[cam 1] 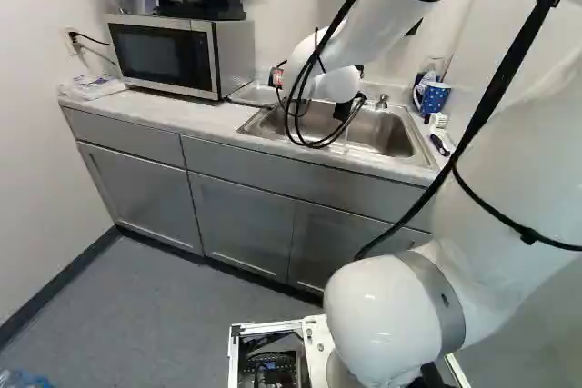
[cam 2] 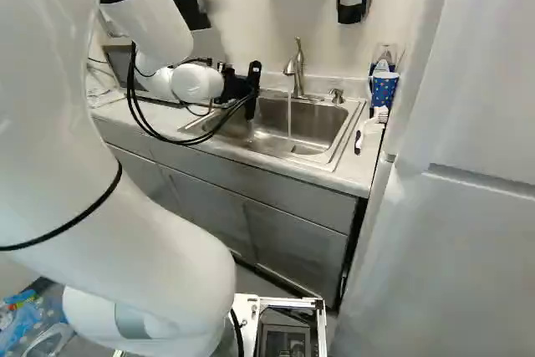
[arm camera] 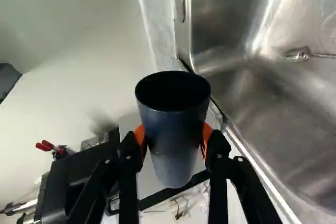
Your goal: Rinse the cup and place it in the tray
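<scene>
"Where do you look from?"
"Left and right behind my arm [cam 1: 509, 161], ahead and down; both share the sink [cam 2: 313, 138]."
"And closest?"
"My wrist, facing along my pincer [cam 2: 249, 89], that sink beside it."

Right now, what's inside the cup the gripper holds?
Only the dark inner wall of the cup shows; its bottom is lost in shadow, so any water there cannot be seen.

You've got bright, fairly even light in both base views, w/ glossy highlights on the arm [cam 1: 386, 315]; src unclear. In wrist view, glare streaks the sink [arm camera: 294, 103], inside of the cup [arm camera: 176, 140] goes near-black, & a soft shadow smudges the wall [arm camera: 68, 77]
</scene>
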Controlling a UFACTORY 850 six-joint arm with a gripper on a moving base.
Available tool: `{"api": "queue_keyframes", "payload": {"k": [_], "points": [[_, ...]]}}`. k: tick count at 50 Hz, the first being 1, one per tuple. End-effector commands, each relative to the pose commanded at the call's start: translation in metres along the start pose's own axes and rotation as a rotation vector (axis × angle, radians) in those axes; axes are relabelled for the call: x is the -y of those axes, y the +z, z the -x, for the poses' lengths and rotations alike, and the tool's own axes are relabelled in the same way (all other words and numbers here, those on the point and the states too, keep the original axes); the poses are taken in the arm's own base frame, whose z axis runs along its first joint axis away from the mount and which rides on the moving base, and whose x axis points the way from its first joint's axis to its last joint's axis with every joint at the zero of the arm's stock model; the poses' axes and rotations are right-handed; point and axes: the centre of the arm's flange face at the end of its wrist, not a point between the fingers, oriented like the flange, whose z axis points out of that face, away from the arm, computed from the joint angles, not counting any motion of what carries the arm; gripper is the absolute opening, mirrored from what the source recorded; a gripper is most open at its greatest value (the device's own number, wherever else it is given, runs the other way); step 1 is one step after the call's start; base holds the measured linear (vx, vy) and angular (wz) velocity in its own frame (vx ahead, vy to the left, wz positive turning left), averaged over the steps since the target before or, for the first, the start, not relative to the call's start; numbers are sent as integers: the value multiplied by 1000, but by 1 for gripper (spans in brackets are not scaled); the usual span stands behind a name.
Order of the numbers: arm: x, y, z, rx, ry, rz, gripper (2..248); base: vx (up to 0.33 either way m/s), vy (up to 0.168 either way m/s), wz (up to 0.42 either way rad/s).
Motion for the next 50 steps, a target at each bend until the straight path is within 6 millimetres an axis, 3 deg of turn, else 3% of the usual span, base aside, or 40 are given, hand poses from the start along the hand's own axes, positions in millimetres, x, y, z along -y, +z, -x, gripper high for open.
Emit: {"api": "queue_keyframes", "payload": {"k": [50], "points": [[0, 0, 0, 0, -528, 0, 121, 0, 0, 0]]}}
